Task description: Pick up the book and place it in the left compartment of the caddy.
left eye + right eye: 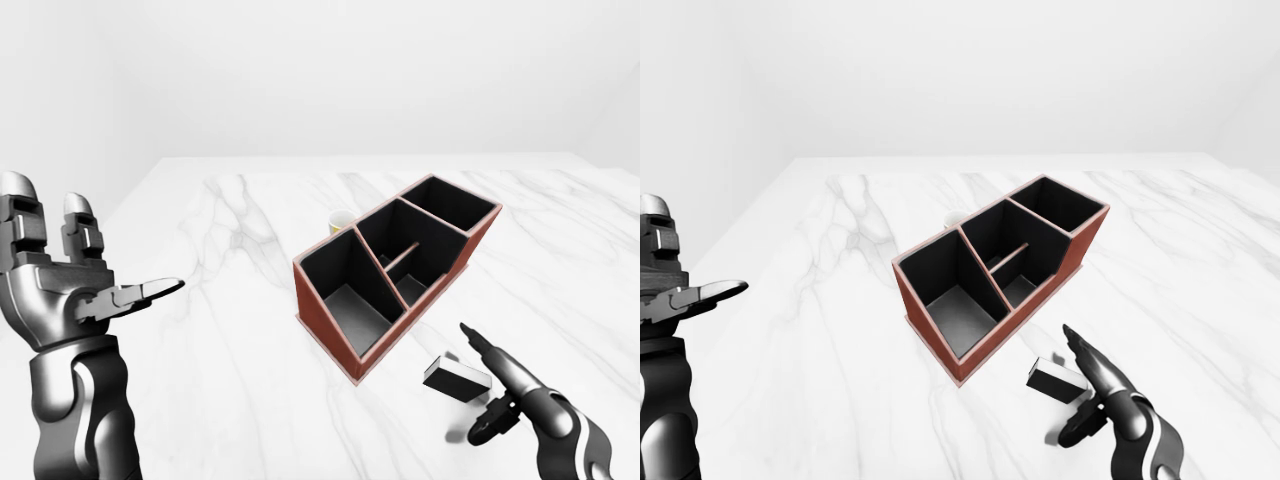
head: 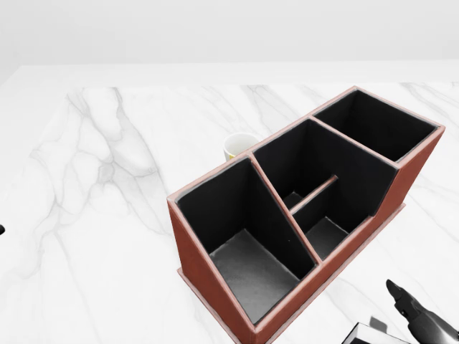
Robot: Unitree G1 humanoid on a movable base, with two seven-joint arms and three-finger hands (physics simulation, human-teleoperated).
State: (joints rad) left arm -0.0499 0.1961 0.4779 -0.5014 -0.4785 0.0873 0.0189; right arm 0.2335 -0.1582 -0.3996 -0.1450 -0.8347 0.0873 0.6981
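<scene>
Right now my right hand (image 1: 500, 385) sits at the lower right of the left-eye view with its fingers spread, one long finger lying over the book (image 1: 455, 376) and nothing closed round it. That small white book lies flat on the marble table (image 1: 220, 330), just beside the near wall of the red-brown caddy (image 1: 390, 270), whose left compartment (image 1: 350, 300) gapes toward the lower left. My left hand (image 1: 90, 290) is raised and spread at the far left, well apart from everything. I worry that a loose pinch on such a thin, flat thing could skate it across the slick stone or jam it against the caddy wall. A white cup (image 2: 239, 147) peeks from behind the caddy. Beyond the table, plain pale walls.
</scene>
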